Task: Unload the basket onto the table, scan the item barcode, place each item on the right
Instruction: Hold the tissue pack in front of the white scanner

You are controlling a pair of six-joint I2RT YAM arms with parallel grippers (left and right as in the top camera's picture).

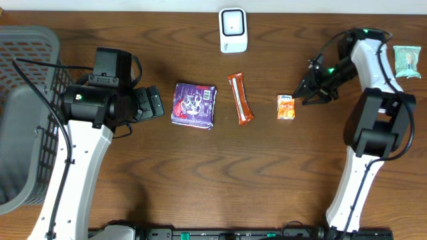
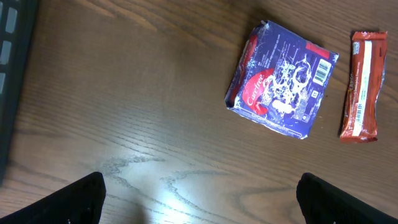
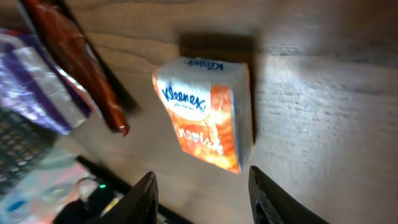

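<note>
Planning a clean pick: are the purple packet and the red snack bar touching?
Apart. The left wrist view shows a plain gap between the purple packet and the snack bar; the overhead view shows the same gap.

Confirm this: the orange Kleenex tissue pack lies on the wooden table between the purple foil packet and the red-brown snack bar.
Wrong position. The orange Kleenex tissue pack lies on the wooden table right of the red-brown snack bar, which itself sits between it and the purple foil packet, as the overhead view shows.
</note>
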